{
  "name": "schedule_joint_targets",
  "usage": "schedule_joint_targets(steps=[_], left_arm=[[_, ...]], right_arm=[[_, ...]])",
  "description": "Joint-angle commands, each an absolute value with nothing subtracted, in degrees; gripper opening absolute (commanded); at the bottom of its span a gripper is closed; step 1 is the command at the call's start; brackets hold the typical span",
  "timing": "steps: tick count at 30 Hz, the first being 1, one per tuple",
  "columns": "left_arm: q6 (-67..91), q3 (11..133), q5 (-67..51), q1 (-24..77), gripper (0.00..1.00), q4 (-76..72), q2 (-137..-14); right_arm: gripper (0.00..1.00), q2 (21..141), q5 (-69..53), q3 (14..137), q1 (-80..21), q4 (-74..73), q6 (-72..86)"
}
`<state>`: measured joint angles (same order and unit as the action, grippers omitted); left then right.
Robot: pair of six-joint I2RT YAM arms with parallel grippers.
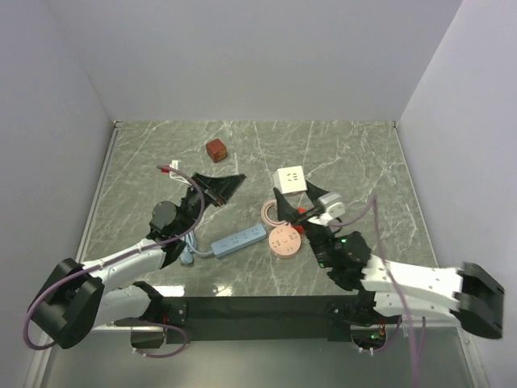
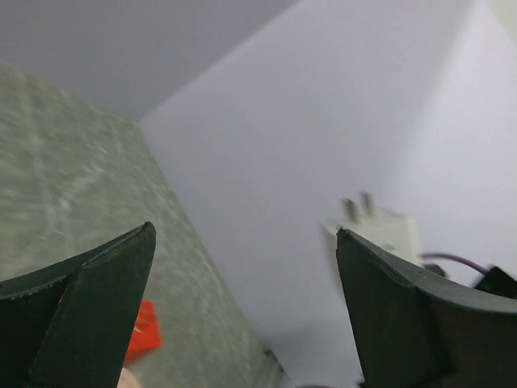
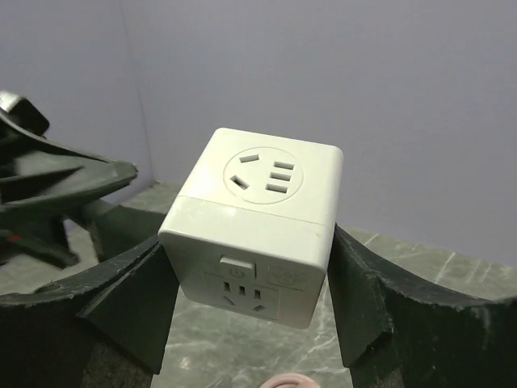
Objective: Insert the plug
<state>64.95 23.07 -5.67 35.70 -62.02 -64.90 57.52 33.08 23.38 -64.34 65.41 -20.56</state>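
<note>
A bright red piece, which I take for the plug [image 2: 144, 331], lies on the marble table at the lower left of the left wrist view. From above only red slivers of the plug [image 1: 300, 212] show under my right gripper's fingers. My right gripper [image 3: 252, 275] is shut on a white socket cube [image 3: 258, 218], one finger pressed on each side. The cube [image 1: 291, 179] hangs above the table's middle, and its prongs show in the left wrist view [image 2: 380, 226]. My left gripper [image 1: 229, 187] stands wide open and holds nothing, pointing toward the cube. The light blue power strip [image 1: 240, 239] lies in front of it.
A darker brownish-red cube [image 1: 216, 149] sits toward the back. A pink round disc with a coiled cable [image 1: 284, 239] lies right of the strip. A small red-and-white part sits on my left arm. White walls close in the table on three sides.
</note>
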Motion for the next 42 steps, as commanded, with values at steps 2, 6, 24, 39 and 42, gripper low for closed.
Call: schedule_joint_targets(steps=[2,6,24,39,42], left_arm=[[56.7,24.0,-10.6,25.3,0.99,-62.0,-65.9],[42.9,31.4,-16.6,21.9,0.99,-51.6,-67.5],[26.1,33.0,-35.6,9.0,0.99,-39.2,-66.5],[27.9,32.9,-47.4,5.6,0.99,-46.6,-72.1],[28.4,33.2,-50.3,5.6,0.99,-48.0,-73.9]], right_arm=[[0.00,42.6,33.6,27.7,-63.7,35.4,-5.5],[0.00,34.6,31.7,39.2,-63.5,6.9,6.0],[0.00,52.0,8.0,58.7,-58.5,-38.6,24.4],[0.00,64.0,-17.2,67.1,-43.6,-48.8,8.6],[0.00,66.9,-18.1,67.4,-42.3,-50.4,5.9]])
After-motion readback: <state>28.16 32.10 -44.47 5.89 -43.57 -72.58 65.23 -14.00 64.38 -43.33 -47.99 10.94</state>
